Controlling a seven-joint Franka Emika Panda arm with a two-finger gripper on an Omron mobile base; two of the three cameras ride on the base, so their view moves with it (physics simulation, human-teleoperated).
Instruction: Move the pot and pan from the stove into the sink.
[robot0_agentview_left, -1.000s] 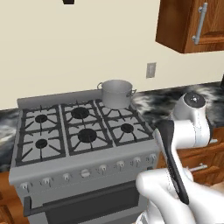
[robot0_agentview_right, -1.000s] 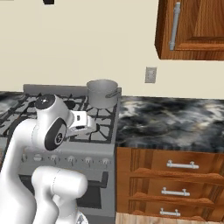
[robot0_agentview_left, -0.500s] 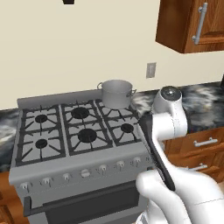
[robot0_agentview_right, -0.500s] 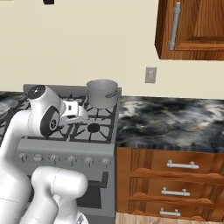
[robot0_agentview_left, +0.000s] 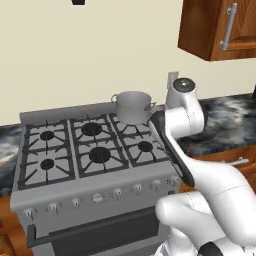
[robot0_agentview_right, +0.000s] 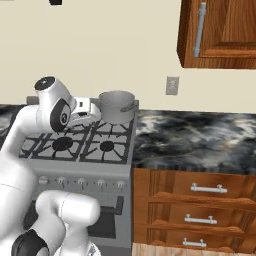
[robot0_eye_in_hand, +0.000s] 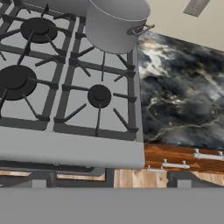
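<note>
The arm had swung left toward the back of the stove (robot0_agentview_left: 95, 165) since the earlier frames, its wrist now just beside the pot (robot0_agentview_left: 132, 106). The pot stood upright on the rear right burner, untouched and unmoved. The gripper (robot0_agentview_right: 95, 111) pointed toward the pot, jaws spread wide, holding nothing.

A black-and-white marbled worktop (robot0_agentview_right: 200, 137) is the landmark here. On the cream wall (robot0_agentview_right: 115, 45) just above its back edge sits a pale outlet plate (robot0_agentview_right: 172, 85). Higher still, over the worktop, hangs a brown wooden wall cupboard (robot0_agentview_right: 220, 32) with a long upright metal handle (robot0_agentview_right: 199, 29). Directly below the worktop are wooden drawers (robot0_agentview_right: 192, 207), each with a horizontal metal pull (robot0_agentview_right: 206, 188). Under the drawers lies a pale wooden floor (robot0_agentview_right: 165, 249).
</note>
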